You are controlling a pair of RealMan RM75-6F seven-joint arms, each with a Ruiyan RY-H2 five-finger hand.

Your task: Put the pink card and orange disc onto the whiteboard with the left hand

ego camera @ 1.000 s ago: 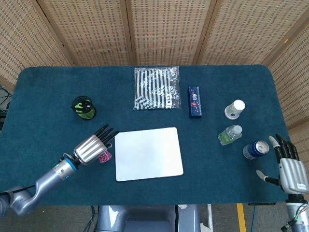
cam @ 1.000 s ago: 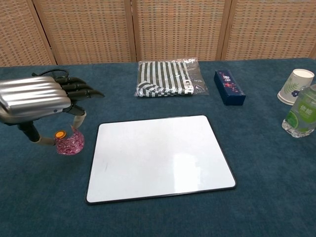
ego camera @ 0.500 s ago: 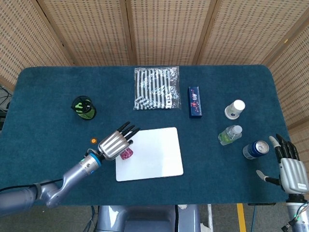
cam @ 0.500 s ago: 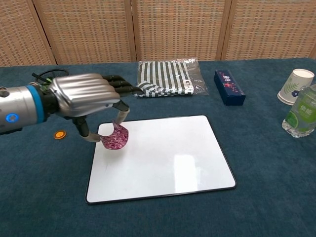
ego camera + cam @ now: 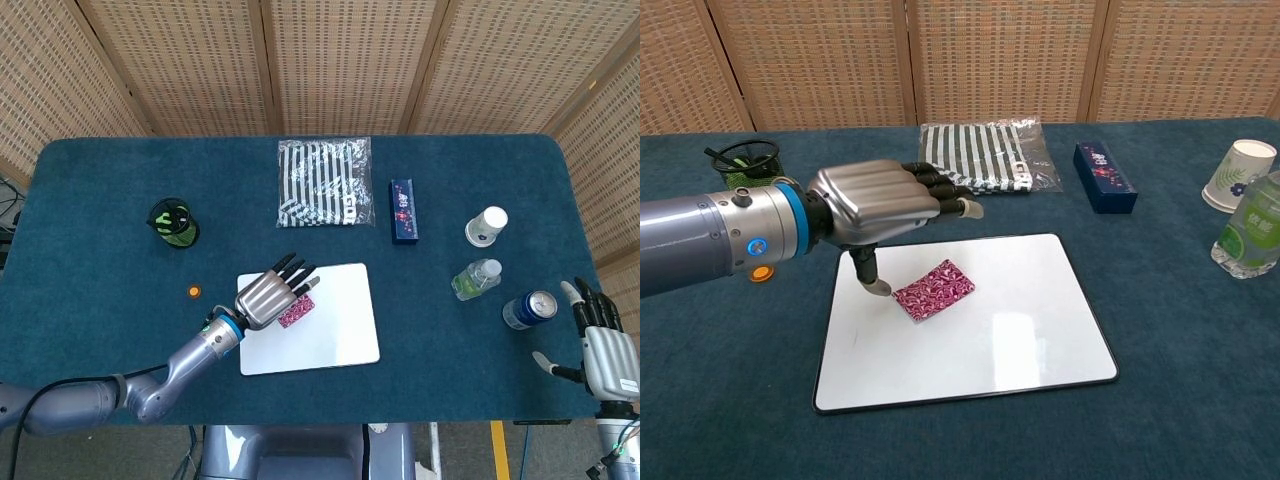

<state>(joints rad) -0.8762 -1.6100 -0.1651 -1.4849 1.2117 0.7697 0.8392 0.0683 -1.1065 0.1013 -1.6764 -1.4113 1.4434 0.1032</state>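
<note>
Here pink card [image 5: 934, 290] flat on whiteboard [image 5: 1040, 340]; no legible writing.

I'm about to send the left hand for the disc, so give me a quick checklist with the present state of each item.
1. Card flat on the whiteboard: ok.
2. Left hand free of the card, fingers apart: ok.
3. Disc on the whiteboard: not ok, it lies on the cloth left of it.
4. Disc clear of other things: ok in the head view.
5. Right hand away from the board: ok.
</note>
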